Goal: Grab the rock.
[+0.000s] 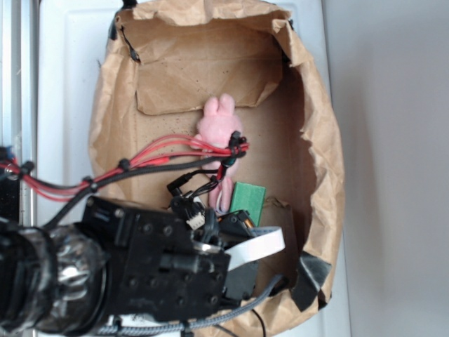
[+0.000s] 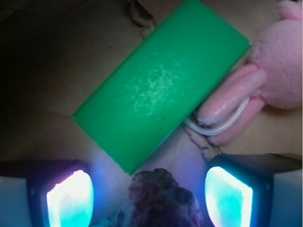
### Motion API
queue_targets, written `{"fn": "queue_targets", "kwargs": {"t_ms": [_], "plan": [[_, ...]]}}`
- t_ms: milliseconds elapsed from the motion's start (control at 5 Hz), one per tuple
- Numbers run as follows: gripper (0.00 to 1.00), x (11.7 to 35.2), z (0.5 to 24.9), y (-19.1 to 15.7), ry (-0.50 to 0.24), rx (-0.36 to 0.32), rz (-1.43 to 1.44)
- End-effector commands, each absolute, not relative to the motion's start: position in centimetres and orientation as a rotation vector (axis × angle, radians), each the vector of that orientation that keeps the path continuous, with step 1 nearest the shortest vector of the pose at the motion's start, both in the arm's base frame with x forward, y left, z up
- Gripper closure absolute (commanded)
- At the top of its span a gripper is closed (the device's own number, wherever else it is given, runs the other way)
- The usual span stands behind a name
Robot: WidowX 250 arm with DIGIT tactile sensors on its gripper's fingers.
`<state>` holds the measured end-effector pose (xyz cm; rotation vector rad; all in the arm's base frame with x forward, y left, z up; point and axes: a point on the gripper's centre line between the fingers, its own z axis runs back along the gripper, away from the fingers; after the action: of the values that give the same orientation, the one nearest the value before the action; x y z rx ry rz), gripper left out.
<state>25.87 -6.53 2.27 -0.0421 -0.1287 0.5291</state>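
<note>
Wrist view: lumpy dark-brown rock (image 2: 161,198), bottom centre, long axis indeterminate; tool (image 2: 149,201) wide open, straddling it, gripping nothing.

A crumpled, matt brown paper lining (image 1: 319,161) wraps the tray walls, creased and torn at its edges. The green block (image 2: 161,90) looks like smooth, slightly glossy plastic with a faint speckled sheen, while the pink bunny (image 2: 279,66) is soft, fuzzy plush cloth with a white woven cord beside it. The rock (image 2: 161,198) is dark, rough and lumpy, set between the hand's (image 2: 149,198) glowing, smooth translucent pads (image 2: 70,198).
</note>
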Motion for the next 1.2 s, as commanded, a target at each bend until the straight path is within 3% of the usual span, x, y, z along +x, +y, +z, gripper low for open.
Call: {"fn": "queue_targets", "kwargs": {"t_ms": [0,400,1000], "plan": [[0.0,27.1,5.9,-4.6,-0.173,-0.137,0.575],[0.0,27.8,7.8,-3.6,-0.156,-0.193,0.604],[0.0,27.1,5.5,-4.6,-0.154,-0.166,0.572]]}}
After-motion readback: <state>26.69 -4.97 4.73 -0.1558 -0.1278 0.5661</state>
